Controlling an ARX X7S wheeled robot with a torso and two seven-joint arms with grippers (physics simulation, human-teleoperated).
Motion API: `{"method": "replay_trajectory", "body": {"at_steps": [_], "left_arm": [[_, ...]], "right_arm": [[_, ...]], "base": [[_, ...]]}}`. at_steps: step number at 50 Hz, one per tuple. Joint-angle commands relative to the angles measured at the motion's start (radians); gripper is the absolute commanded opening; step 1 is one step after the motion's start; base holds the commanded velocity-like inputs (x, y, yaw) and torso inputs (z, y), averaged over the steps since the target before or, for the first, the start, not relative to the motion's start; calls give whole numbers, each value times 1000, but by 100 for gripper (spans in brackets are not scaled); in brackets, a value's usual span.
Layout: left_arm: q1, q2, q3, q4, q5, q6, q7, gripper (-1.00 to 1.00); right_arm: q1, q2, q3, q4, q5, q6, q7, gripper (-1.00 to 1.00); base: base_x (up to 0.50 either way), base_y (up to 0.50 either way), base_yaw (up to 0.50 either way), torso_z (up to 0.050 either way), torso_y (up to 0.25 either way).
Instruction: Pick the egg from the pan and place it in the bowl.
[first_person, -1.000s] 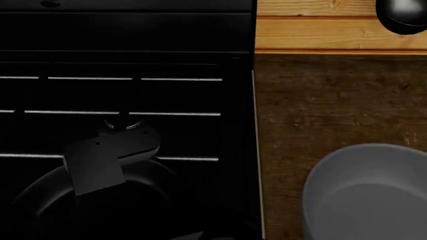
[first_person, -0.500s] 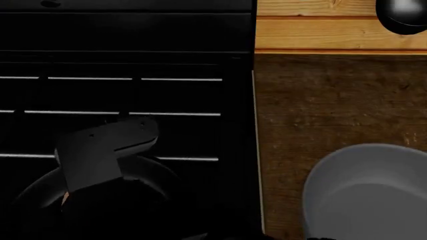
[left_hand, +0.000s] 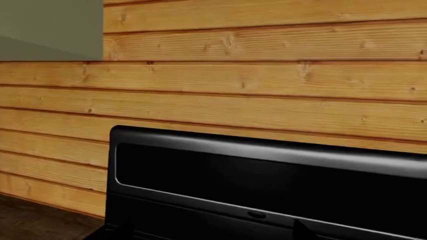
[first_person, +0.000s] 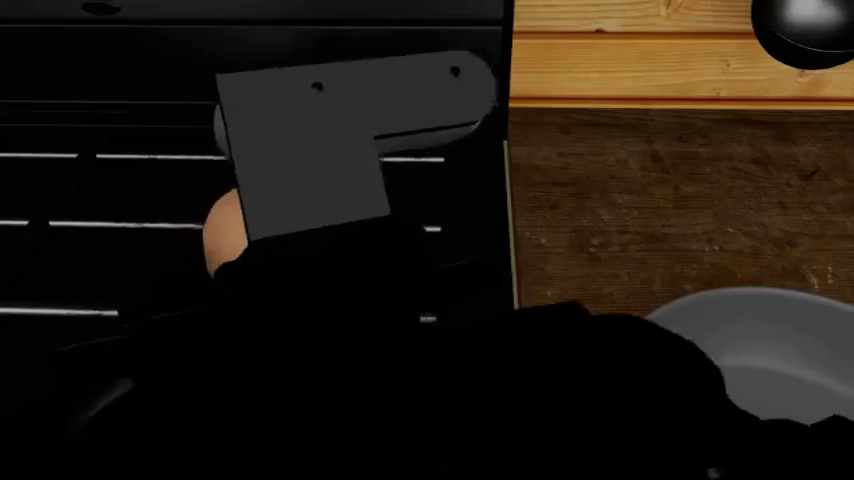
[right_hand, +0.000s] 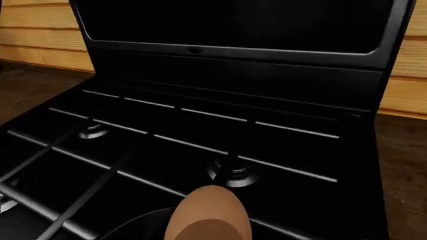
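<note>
The egg (right_hand: 208, 215), tan-orange, fills the near edge of the right wrist view between my right gripper's jaws, lifted above the stove. In the head view the egg (first_person: 220, 232) peeks out at the left of the right gripper (first_person: 247, 235), below its grey plate (first_person: 334, 130). The gripper's fingers are too dark to make out. The black pan's rim (right_hand: 136, 221) shows as a faint arc below the egg; in the head view my arm hides the pan. The blue-grey bowl (first_person: 781, 340) stands at the lower right on the counter, partly behind my arm. My left gripper does not show.
The black stove (first_person: 160, 160) with its grates and burner (right_hand: 231, 170) lies under the gripper. A brown counter (first_person: 667, 200) is to its right. A dark shiny rounded object (first_person: 807, 30) sits at the far right by the wooden wall (left_hand: 267, 100).
My right gripper has risen from the pan with the egg in it and moved away and to the right. My arm now covers the lower part of the head view.
</note>
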Motion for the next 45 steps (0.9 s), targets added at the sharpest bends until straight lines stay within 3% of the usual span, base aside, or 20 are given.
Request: {"method": "replay_trajectory", "body": {"at_steps": [1,15,17,32,45], "left_arm": [[11,7,-1,7,-3,5,-3,100],[24,15,-19,8,-30,19,-15,100],[23,18,-17,6,-35,18,-17,100],[32,34,-9,9,-87,35,-52,100],[35,29,-20,-16,-138,56,-97,100]], "right_arm": [[68,174,84,-38,19,21,51,-100],[140,346,129,-29,47,46,122,-100],[147,421,133,-38,67,61,157,-100],[57,668,126,-57,38,56,168,-100],[-47,734,91,-70,-1,11,145,-100]], "base": [[0,0,0,0,0],[0,0,0,0,0],[0,0,0,0,0],[0,0,0,0,0],[0,0,0,0,0]]}}
